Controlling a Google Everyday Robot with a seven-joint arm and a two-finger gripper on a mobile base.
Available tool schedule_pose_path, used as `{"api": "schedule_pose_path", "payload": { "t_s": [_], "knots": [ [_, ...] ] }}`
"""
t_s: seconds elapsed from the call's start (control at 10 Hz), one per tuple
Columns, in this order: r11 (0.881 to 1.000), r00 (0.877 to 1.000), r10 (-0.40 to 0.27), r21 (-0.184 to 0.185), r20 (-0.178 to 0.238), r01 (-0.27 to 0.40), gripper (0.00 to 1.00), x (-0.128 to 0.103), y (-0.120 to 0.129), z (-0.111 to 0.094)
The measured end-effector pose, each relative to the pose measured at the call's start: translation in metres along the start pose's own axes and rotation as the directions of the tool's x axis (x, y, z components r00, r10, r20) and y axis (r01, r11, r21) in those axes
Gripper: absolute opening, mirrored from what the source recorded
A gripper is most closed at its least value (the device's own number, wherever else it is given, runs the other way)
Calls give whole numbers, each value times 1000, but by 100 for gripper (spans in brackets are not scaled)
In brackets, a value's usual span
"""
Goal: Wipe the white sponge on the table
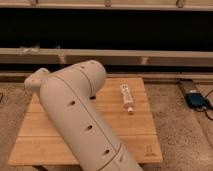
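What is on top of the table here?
A white bottle lies on the table, toward its right edge. The robot's arm covers the left and middle; the white sponge and the claw are not visible.
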Motion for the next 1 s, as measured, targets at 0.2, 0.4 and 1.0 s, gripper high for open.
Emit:
{"api": "schedule_pose_path", "payload": {
  "t_s": [0.2,0.4,1.0],
  "knots": [
    [1000,1000,-18,7,1,18,14,-5,10,0],
    [999,999,-43,17,4,43,14,-9,21,-1],
    [986,987,-158,53,-3,158,14,-11,65,0]
  ]
}}
